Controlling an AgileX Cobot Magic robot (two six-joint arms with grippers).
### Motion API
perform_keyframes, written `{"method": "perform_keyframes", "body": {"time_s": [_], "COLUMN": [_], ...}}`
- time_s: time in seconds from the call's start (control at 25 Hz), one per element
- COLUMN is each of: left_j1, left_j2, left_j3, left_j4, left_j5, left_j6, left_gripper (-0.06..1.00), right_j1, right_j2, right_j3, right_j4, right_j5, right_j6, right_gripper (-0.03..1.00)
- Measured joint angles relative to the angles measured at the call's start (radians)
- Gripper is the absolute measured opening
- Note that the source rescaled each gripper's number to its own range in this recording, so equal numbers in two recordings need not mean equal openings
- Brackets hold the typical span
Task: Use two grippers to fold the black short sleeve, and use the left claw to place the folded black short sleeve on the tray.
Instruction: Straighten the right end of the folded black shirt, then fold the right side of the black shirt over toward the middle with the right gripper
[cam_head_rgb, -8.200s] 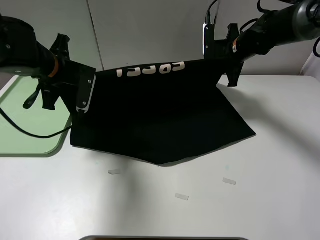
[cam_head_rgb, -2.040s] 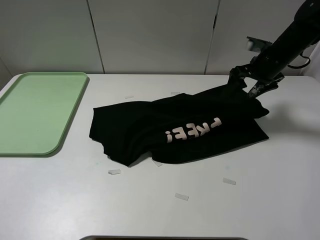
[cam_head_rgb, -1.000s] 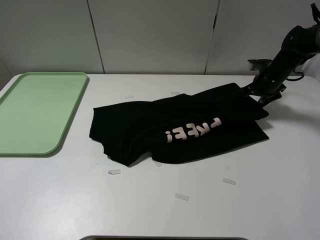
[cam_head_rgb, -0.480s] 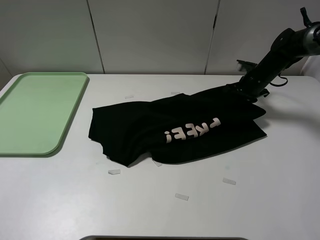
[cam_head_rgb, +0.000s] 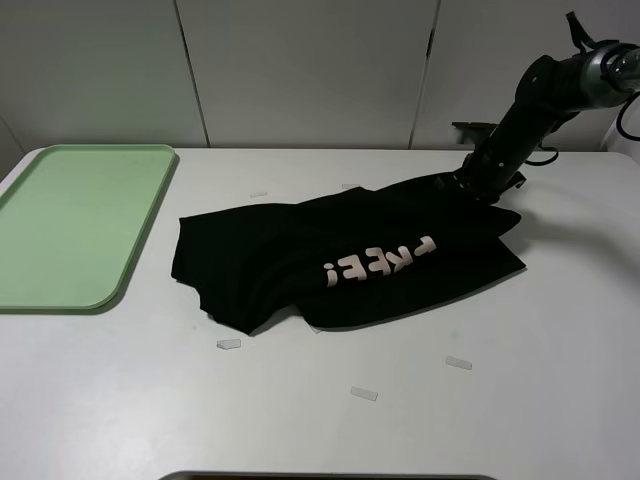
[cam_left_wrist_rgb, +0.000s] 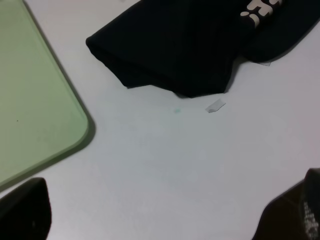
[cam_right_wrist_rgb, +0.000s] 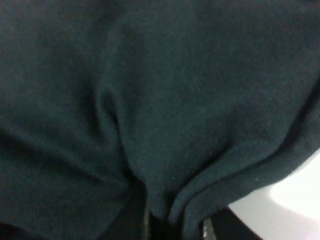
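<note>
Right gripper (cam_head_rgb: 478, 186): jaws closed, pinching the far right corner of the black short sleeve (cam_head_rgb: 330, 255). Right wrist view is nearly all black fabric, with folds bunching into the closed jaws at the edge of the frame. The pinched corner is raised a little off the table (cam_head_rgb: 500, 400); the arm comes in from the right rear.

Left gripper (cam_left_wrist_rgb: 160, 212): jaws wide apart, holding nothing and touching nothing. Only the two dark fingertips (cam_left_wrist_rgb: 25, 210) show, at the corners of the left wrist view, with bare tabletop between them. It is held high, well back from the shirt and the tray. The left arm is out of frame in the high view.

Shirt: lying crumpled on the table near the middle, loosely doubled over, with white lettering (cam_head_rgb: 381, 264) face up on the top layer. All of it is on the table, none on the tray.

Tray (cam_head_rgb: 70, 230): green, at the left end of the table, apart from the shirt's left edge. Only its bare green surface shows.

Small pale tape scraps (cam_head_rgb: 228, 344) lie on the table in front of the shirt, one just beside its front edge.
</note>
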Motion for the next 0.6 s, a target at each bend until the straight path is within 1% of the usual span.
{"method": "perform_keyframes", "body": {"time_s": [0.04, 0.2, 0.24, 0.36, 0.52, 0.6], "left_j1": [0.000, 0.000, 0.000, 0.000, 0.000, 0.000], "left_j2": [0.000, 0.000, 0.000, 0.000, 0.000, 0.000], "left_j3": [0.000, 0.000, 0.000, 0.000, 0.000, 0.000], "left_j4": [0.000, 0.000, 0.000, 0.000, 0.000, 0.000], "left_j5": [0.000, 0.000, 0.000, 0.000, 0.000, 0.000], "left_j6": [0.000, 0.000, 0.000, -0.001, -0.001, -0.001], "left_gripper": [1.00, 1.00, 1.00, 1.00, 1.00, 1.00], "right_j1": [0.016, 0.025, 0.026, 0.041, 0.086, 0.114], "right_j2": [-0.011, -0.042, -0.057, -0.117, -0.200, -0.226], "right_j3": [0.000, 0.007, 0.010, 0.013, 0.013, 0.013], "right_j4": [-0.113, -0.359, -0.407, -0.513, -0.623, -0.666], "right_j5": [-0.015, -0.042, -0.046, -0.052, -0.052, -0.034], "right_j6": [0.065, 0.201, 0.230, 0.305, 0.403, 0.447], "right_gripper": [0.11, 0.11, 0.11, 0.11, 0.11, 0.11]}}
